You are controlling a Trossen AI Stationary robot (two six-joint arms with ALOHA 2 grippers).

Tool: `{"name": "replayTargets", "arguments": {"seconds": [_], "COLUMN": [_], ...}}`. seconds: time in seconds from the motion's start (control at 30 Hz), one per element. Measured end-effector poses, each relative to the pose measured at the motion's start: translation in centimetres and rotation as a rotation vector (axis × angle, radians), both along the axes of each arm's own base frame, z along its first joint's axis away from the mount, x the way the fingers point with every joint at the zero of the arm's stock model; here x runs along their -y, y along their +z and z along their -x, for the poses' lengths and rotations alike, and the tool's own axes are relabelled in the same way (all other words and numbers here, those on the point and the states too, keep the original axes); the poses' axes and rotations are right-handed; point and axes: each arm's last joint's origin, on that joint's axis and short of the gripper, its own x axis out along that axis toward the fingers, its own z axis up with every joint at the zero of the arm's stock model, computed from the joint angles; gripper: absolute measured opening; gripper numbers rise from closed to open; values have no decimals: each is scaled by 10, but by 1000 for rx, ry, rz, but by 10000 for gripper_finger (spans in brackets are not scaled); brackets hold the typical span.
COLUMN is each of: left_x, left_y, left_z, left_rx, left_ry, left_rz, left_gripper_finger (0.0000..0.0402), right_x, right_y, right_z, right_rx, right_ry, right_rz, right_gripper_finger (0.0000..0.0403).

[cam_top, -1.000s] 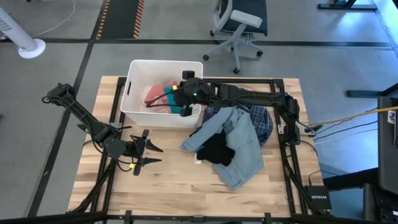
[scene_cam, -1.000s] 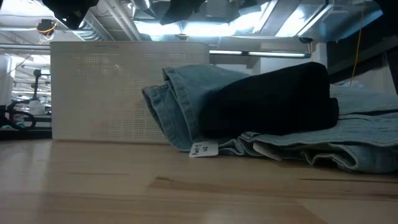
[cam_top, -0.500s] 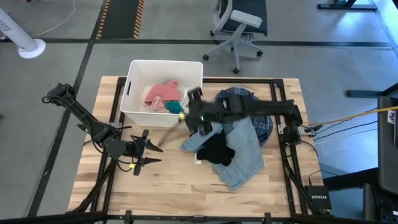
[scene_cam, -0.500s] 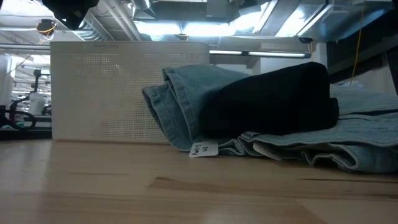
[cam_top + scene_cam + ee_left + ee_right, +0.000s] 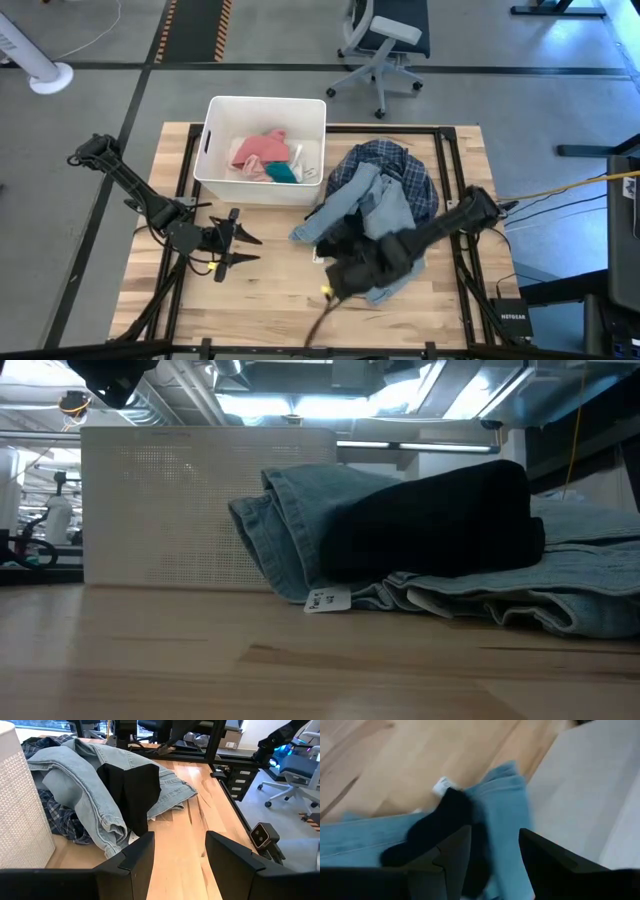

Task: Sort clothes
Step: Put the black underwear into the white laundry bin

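Right hand, fingers apart and empty, is being swung from the white rectangular plastic bin, now holding the teal socks, toward the small black piece on light blue denim; left hand parked open above wooden counter.

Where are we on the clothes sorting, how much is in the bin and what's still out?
Done: a pink piece and teal socks lie in the white rectangular plastic bin. In hand: nothing; the right gripper is open over the pile's near edge, and the left gripper waits open beside the bin. Left: light blue denim, small black piece and dark blue plaid shirt remain on the wooden table.
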Motion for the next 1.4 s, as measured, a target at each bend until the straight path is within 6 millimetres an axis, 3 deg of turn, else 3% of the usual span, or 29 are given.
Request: {"name": "replayTargets", "arguments": {"seconds": [0.17,0.37,0.7,0.93,1.27,1.4], "left_x": [0,0,-1,-1,-1,-1], "left_y": [0,0,0,0,0,0], "left_z": [0,0,0,0,0,0], "left_rx": [0,3,12,9,8,7], "left_ry": [0,8,39,41,41,40], "left_rz": [0,-4,-18,-15,-15,-18], "left_gripper_finger": [172,172,172,172,172,172], "right_x": [-16,-11,13,27,50,50], "right_y": [-41,-80,-89,-94,-137,-140], "right_z": [22,33,24,7,12,13], "right_rx": [-100,-158,-140,-106,-179,-176], "right_ry": [-61,-211,-416,-452,-502,-482], "right_rz": [113,136,52,-59,-52,-29], "right_gripper_finger": [188,188,188,188,183,142]}}
